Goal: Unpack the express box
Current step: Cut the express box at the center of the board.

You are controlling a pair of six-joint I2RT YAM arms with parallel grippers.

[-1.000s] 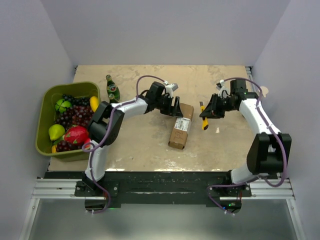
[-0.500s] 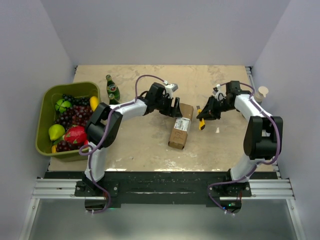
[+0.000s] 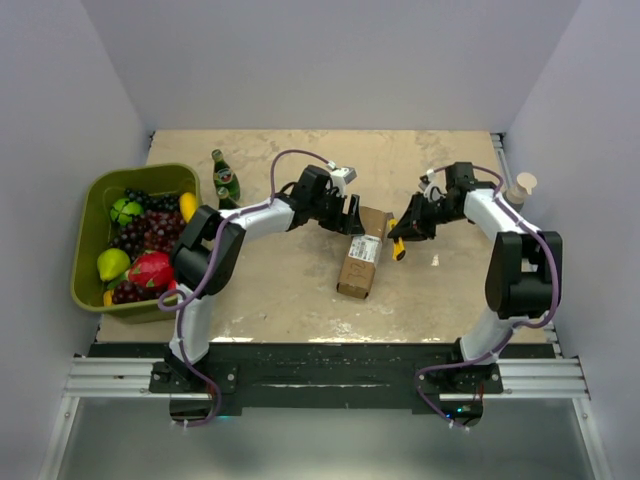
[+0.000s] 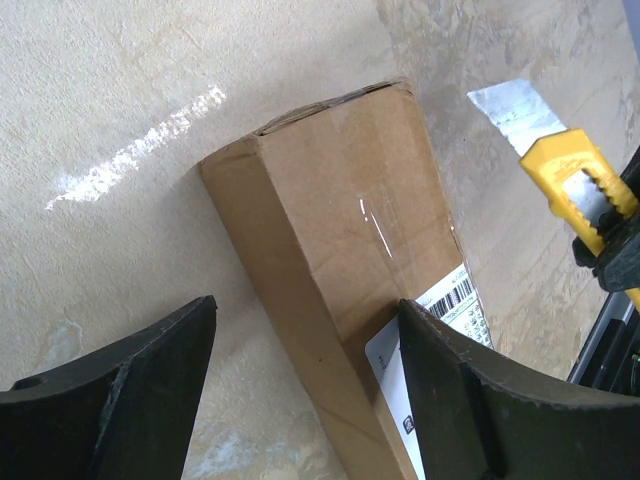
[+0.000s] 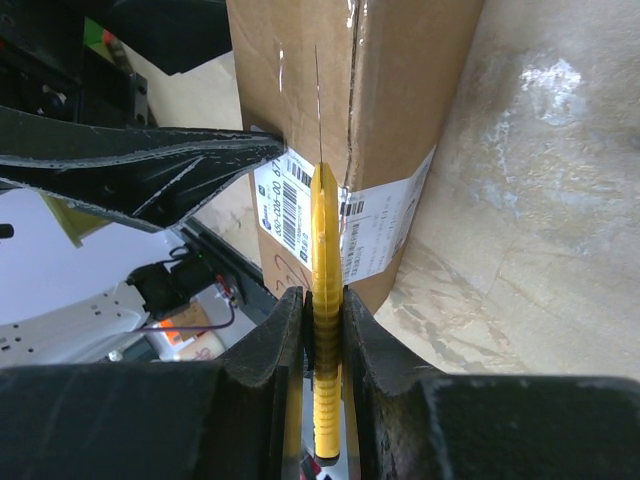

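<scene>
The express box (image 3: 360, 258) lies mid-tabletop (image 3: 280, 290), flaps shut and tape seemingly uncut, so the unpacking looks barely begun. The left pincer (image 3: 350, 214) gapes wide astride its far end, while the right pincer (image 3: 406, 228), just to the right, is clamped on the yellow utility knife (image 3: 398, 244), blade lined up on the top seam. Slitting and emptying remain.

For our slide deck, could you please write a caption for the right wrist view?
Right gripper shut on a yellow utility knife, its blade extended along the labelled express box.
</scene>
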